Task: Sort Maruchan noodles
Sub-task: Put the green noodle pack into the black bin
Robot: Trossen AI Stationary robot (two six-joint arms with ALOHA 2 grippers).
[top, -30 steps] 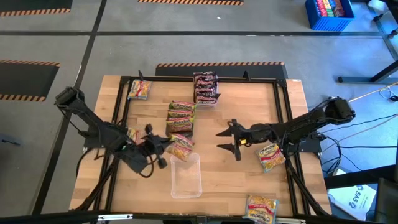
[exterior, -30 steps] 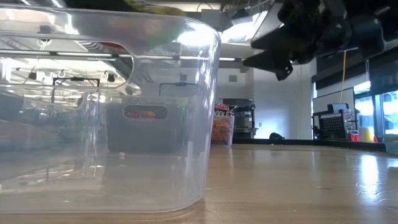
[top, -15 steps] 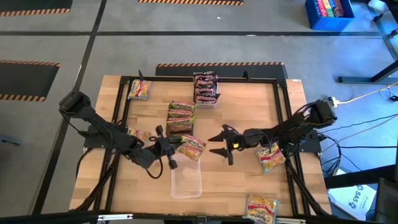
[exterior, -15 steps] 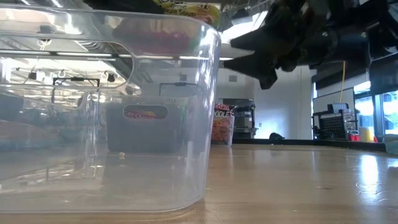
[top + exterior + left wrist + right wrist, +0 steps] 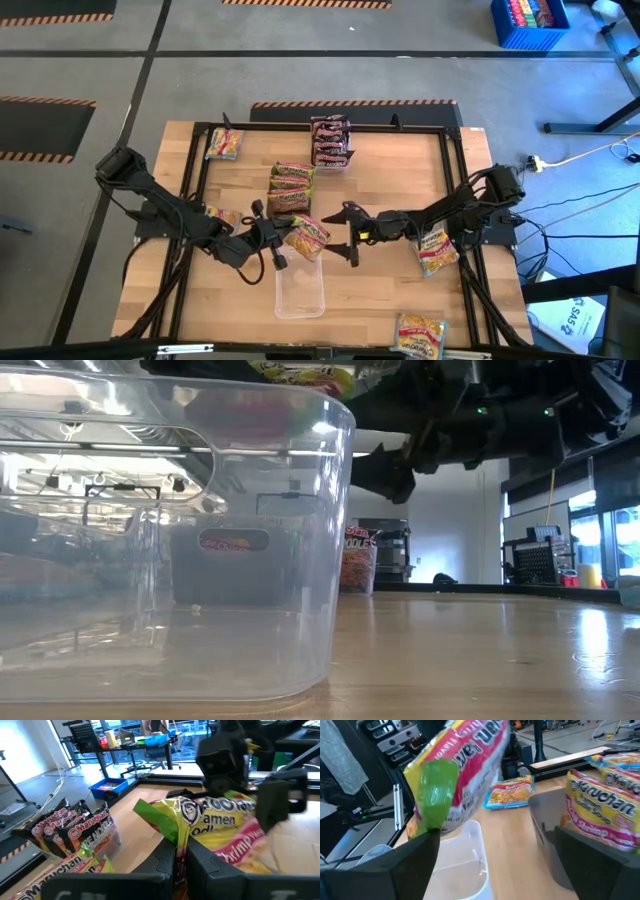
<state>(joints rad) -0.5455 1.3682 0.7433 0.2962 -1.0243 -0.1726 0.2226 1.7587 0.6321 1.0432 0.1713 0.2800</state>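
Note:
My left gripper point(image 5: 278, 240) is shut on a yellow-pink Maruchan noodle packet point(image 5: 308, 237) held above the far end of a clear tray point(image 5: 300, 290). My right gripper point(image 5: 348, 234) stands open just right of the packet, pointing at it. In the right wrist view the packet point(image 5: 460, 775) hangs ahead of its spread fingers. I cannot tell whether they touch it. Green-and-orange packets point(image 5: 291, 185) are stacked at mid-table. Dark brown-red packets point(image 5: 330, 140) stand at the far edge. My left gripper pinches the packet's green crimped end point(image 5: 160, 820) between its two fingers. The fingers come nearly level from the table's left. The packet is lifted clear and sticks out beyond the fingertips toward the right, above the tray.
Loose packets lie at the far left point(image 5: 224, 143), by the left arm point(image 5: 214, 215), at the right point(image 5: 435, 250) and at the near right edge point(image 5: 420, 333). A black frame point(image 5: 455, 180) borders the tabletop. In the low view the clear tray point(image 5: 170, 540) fills the foreground.
My left gripper has carried the packet toward the table's right, from beside the green-and-orange stack to above the tray's far end. My right gripper has moved toward the table's left, close up to the packet, and its fingers have opened wider.

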